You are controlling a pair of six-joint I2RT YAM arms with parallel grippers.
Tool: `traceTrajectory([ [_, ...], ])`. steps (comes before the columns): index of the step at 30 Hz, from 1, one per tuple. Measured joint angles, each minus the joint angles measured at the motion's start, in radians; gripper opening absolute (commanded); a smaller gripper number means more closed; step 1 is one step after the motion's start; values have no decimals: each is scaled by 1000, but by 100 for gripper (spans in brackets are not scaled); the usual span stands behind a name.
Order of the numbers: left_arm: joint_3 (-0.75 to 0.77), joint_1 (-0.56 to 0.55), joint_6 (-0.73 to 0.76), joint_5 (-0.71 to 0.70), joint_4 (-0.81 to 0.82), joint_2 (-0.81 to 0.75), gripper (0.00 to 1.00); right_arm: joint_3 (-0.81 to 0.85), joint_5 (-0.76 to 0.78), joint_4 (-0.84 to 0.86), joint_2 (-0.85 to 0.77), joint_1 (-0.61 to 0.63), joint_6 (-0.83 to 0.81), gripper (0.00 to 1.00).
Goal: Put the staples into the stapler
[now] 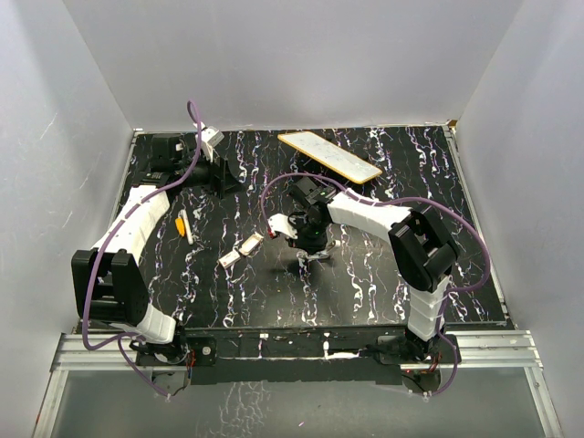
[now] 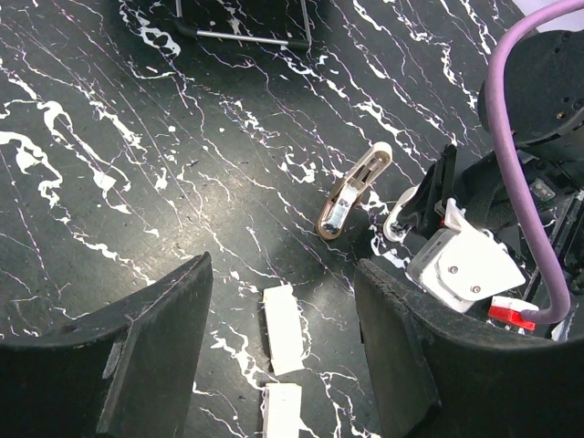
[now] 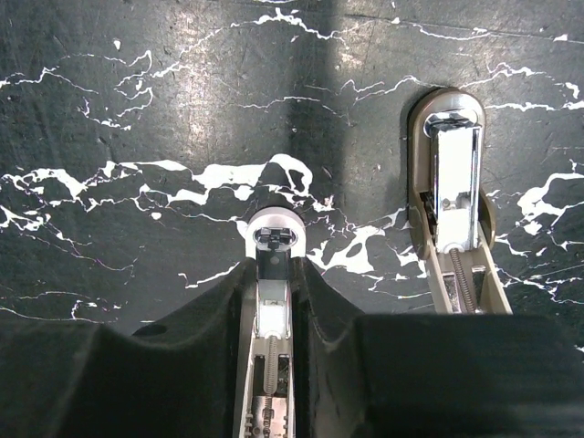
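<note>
Stapler's open. Right claw is clamped on the stapler, left claw hangs loose, gripping nothing. Next I'd say it needs those white staple strips.

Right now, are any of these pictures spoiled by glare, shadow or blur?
Right wrist view: pale sheen on the marbled tabletop, a dark shadow band beside it, chrome glinting on the stapler, the right pincer murky. Left wrist view: the left pincer dark, the stapler crisp. Top view: evenly lit.
</note>
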Motion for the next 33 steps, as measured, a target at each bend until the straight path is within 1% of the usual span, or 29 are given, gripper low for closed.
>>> traceTrajectory([
  [7,-4,0,7,0,0,-1,62,0,11,-1,5,0,6,33],
  [10,-13,0,10,0,-1,-5,63,0,12,-1,5,0,7,38],
  [14,-14,0,17,0,-2,-6,65,0,3,-1,5,0,14,47],
  [20,-42,0,60,11,6,-20,61,-3,-72,30,-29,-21,51,59],
  [22,-54,0,95,31,3,-21,60,-10,-127,51,-85,-58,72,62],
  [24,-62,-1,137,56,-10,-21,59,-26,-198,83,-161,-121,96,65],
  [28,-89,-21,246,98,-19,-20,59,-92,-338,174,-323,-307,175,67],
  [30,-113,-63,327,101,-37,-19,58,-155,-394,218,-397,-408,223,67],
  [33,-142,-170,445,96,-74,-10,58,-250,-456,243,-462,-498,264,69],
])
